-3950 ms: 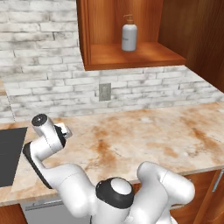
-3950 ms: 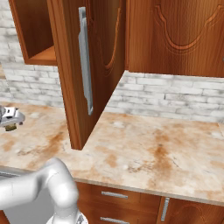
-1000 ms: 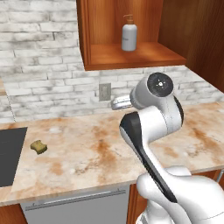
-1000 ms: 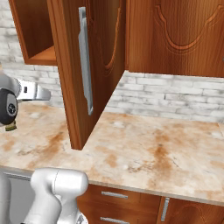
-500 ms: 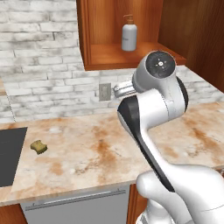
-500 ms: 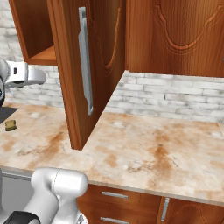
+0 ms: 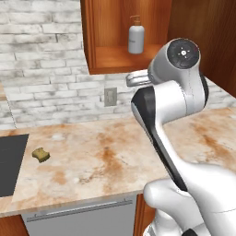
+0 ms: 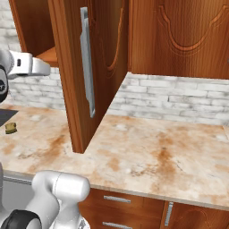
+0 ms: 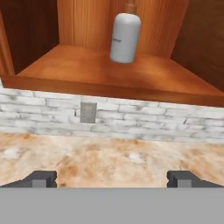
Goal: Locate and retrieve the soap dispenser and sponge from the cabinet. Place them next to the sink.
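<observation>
One of two items looked placed: sponge (image 7: 41, 154) lying flat on the worktop (image 7: 101, 161) at the lower left of the left base view, just beside the dark sink (image 7: 10, 168) at the left edge. Also seen small at the far left of the right base view, sponge (image 8: 10, 128) near the frame edge. Judged as roughly half done; bottle not yet fetched.

Further right, soap dispenser (image 7: 136, 38) stood upright on the shelf board of the cabinet (image 7: 115, 60), upper centre of the left base view, untouched. In the hand view, soap dispenser (image 9: 124, 37) sat at top centre, with the pincer (image 9: 112, 179) at the bottom, well apart from it and lower than the shelf. Fingertips (image 9: 40, 178) spread wide, nothing between them. Left to do, by judgement: rise to shelf level, reach in, grip the bottle, carry it down beside the sink.
</observation>
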### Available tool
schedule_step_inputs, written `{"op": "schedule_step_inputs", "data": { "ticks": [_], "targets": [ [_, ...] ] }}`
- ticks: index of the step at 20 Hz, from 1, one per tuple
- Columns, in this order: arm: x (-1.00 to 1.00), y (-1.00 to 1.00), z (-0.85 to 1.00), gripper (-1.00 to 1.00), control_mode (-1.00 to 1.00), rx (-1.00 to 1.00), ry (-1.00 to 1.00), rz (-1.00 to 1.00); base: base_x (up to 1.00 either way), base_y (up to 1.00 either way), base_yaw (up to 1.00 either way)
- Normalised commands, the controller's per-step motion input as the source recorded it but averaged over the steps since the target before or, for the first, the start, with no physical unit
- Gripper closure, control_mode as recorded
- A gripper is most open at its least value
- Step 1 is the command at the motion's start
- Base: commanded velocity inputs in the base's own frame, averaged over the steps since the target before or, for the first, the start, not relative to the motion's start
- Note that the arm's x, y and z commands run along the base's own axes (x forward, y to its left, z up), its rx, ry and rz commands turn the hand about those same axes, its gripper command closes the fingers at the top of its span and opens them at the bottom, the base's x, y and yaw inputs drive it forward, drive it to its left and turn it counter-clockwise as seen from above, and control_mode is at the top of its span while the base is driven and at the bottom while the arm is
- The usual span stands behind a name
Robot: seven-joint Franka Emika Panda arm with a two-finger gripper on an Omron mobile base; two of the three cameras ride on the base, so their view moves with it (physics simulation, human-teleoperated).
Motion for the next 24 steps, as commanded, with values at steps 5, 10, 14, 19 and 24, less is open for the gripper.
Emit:
{"op": "schedule_step_inputs", "data": {
  "ticks": [5,10,14,19,24],
  "targets": [
    [0.18,-0.20,0.25,-1.00,-1.00,0.06,-0.05,-0.07,0.00,0.00,0.00],
    [0.25,-0.20,0.19,-1.00,-1.00,0.15,-0.06,0.01,0.00,0.00,0.00],
    [0.16,-0.18,0.18,-1.00,-1.00,0.02,-0.22,0.00,0.00,0.00,0.00],
    [0.20,-0.25,0.28,-1.00,-1.00,0.00,-0.10,0.01,0.00,0.00,0.00],
    [0.14,-0.05,0.42,-1.00,-1.00,-0.05,0.07,0.07,0.00,0.00,0.00]
  ]
}}
